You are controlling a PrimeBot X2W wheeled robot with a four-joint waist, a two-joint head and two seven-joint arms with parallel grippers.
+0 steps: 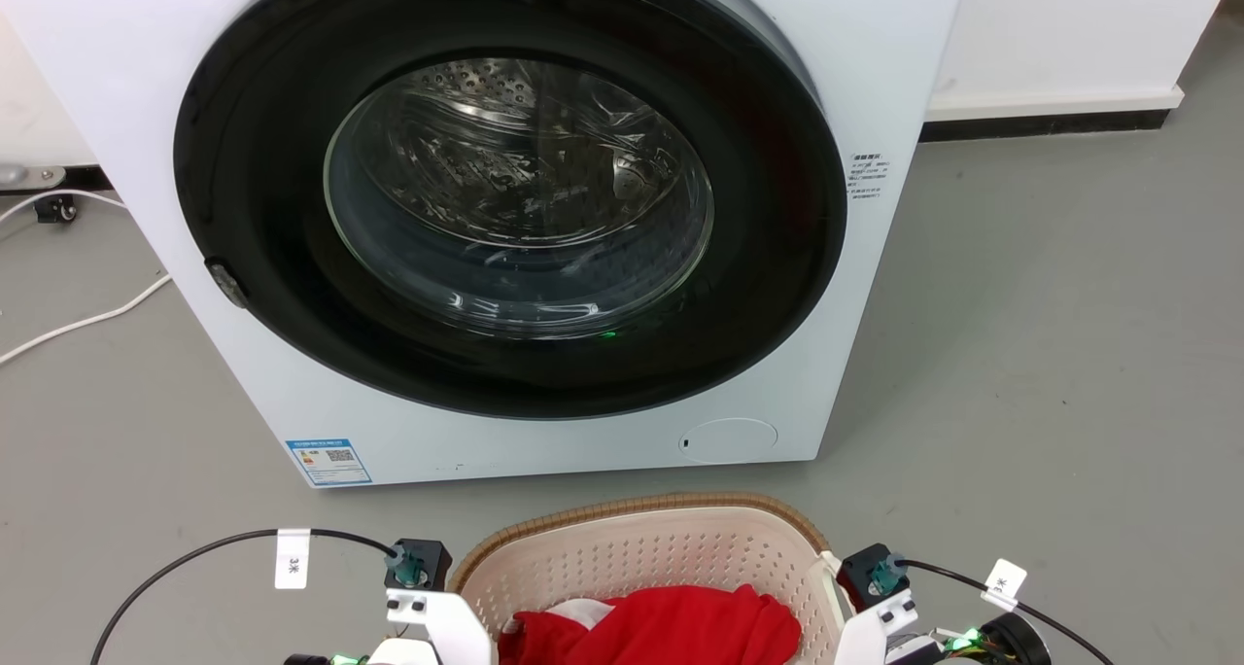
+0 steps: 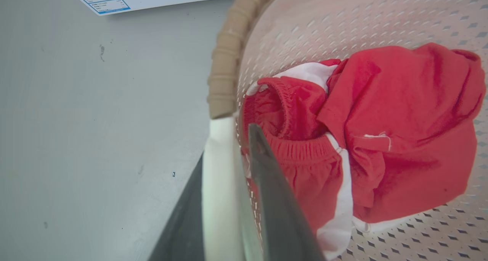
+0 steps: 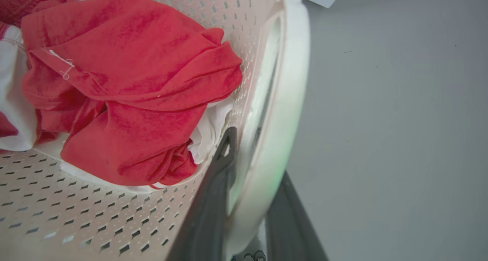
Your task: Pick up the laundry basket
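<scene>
The laundry basket [image 1: 632, 511], cream with perforated walls and a brown woven rim, stands on the floor just in front of me. Red and white clothes [image 1: 671, 631] lie inside it. In the left wrist view my left gripper [image 2: 225, 146] is shut on the basket's white left handle [image 2: 219, 184], one finger inside the wall and one outside. My right gripper [image 3: 257, 154] grips the white right handle [image 3: 284, 100] the same way. Both wrists flank the basket at the head view's bottom edge.
A white front-loading washing machine [image 1: 875, 52] with its dark round door [image 1: 525, 208] shut stands close behind the basket. A white cable [image 1: 87, 320] trails on the grey floor at the left. Open floor [image 1: 1050, 354] lies to the right, bounded by a wall.
</scene>
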